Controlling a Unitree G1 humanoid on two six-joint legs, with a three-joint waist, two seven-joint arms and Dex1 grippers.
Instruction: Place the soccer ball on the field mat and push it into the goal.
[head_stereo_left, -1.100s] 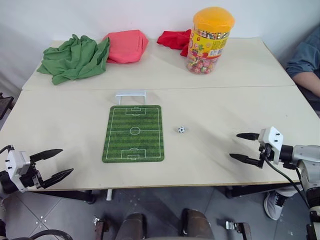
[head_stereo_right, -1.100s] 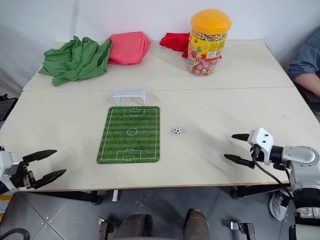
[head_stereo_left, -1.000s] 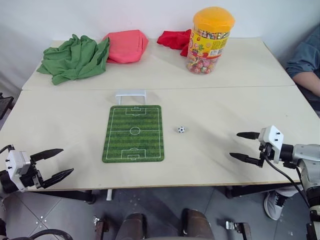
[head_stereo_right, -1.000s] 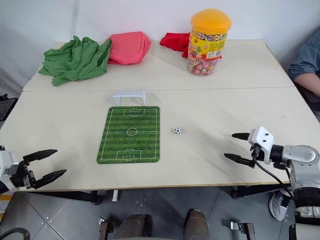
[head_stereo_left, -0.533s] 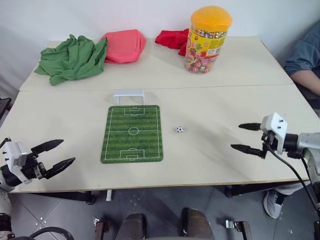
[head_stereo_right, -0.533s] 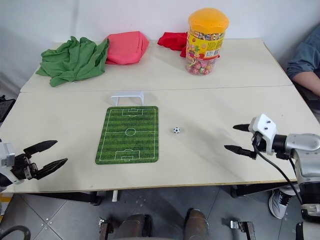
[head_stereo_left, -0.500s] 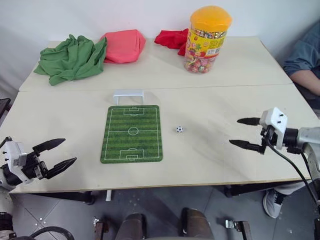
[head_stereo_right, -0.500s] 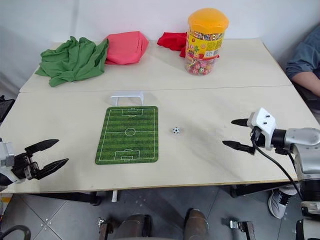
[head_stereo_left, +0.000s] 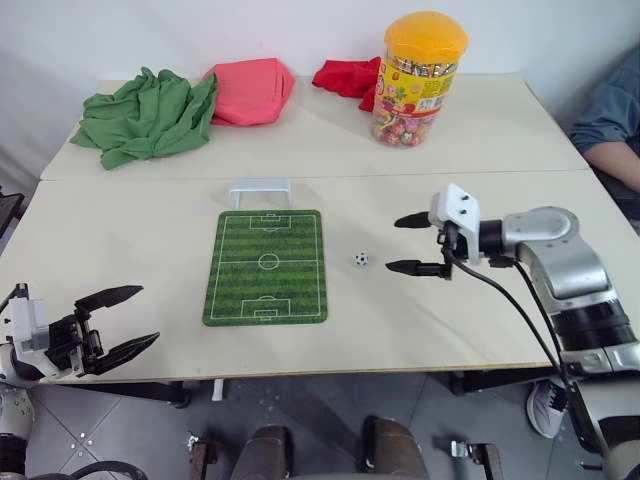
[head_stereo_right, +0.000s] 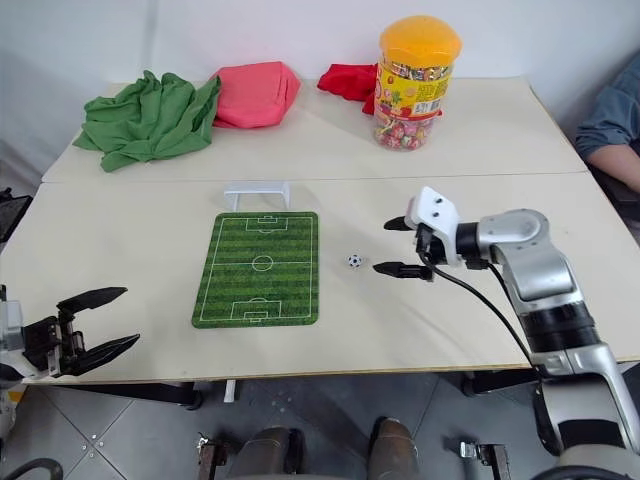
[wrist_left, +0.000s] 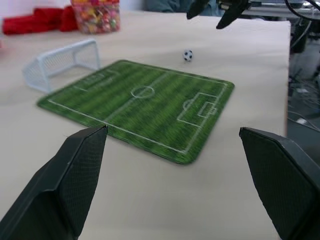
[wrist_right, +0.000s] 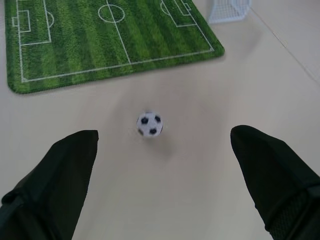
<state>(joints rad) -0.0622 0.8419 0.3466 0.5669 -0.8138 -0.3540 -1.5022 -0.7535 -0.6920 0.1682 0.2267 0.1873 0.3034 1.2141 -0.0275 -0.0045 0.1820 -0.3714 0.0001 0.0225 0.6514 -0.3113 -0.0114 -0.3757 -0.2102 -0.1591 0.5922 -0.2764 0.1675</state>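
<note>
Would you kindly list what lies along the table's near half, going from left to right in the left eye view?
left gripper → field mat → soccer ball → right gripper

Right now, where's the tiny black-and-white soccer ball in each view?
Left eye view: tiny black-and-white soccer ball on the bare tabletop, just right of the striped green field mat.
Right eye view: same spot, ahead of the open right end effector.
Left wrist view: far side of the mat.
Right wrist view: centre, between the fingers.
Shared landmark: the field mat.
</note>
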